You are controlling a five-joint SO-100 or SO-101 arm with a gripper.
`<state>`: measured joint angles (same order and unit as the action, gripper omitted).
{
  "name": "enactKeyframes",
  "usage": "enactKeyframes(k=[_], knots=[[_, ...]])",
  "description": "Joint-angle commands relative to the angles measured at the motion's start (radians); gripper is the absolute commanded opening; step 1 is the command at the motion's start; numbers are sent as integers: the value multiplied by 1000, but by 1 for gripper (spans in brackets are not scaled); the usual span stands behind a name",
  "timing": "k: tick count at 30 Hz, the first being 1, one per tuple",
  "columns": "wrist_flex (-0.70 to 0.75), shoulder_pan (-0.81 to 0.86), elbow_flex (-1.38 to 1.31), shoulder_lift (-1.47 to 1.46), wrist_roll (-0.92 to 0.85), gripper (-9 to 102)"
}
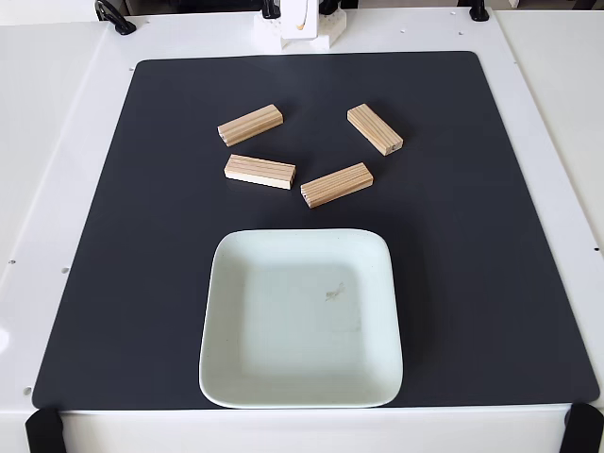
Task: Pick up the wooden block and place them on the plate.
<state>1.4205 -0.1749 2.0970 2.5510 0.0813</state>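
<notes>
Four wooden blocks lay loose on the black mat (142,236) in the fixed view, none touching another: the upper-left block (250,125) tilted up to the right, the left block (260,172) just below it and nearly level, the lower-right block (337,185) near that one's right end and tilted up to the right, and the upper-right block (375,129) slanting down to the right. All four sat beyond the far rim of the plate (226,377), which rested near the mat's front edge with nothing on it but a small grey smudge (335,293) near its centre. The mat covered most of the white worktop (47,142). My base (297,28) stood at the far edge; I could not tell whether my tool was released or clenched.
</notes>
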Motion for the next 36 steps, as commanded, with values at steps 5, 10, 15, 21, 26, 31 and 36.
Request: enactKeyframes(k=[5,10,15,21,26,31,36], knots=[[74,51,-400,-365,9,0],[69,95,-476,-537,9,0],[17,106,-468,-676,89,0],[-117,140,-480,-870,156,0],[-123,153,-480,-989,161,0],[-150,150,-479,-1040,163,0],[-242,155,-466,-1048,163,0]])
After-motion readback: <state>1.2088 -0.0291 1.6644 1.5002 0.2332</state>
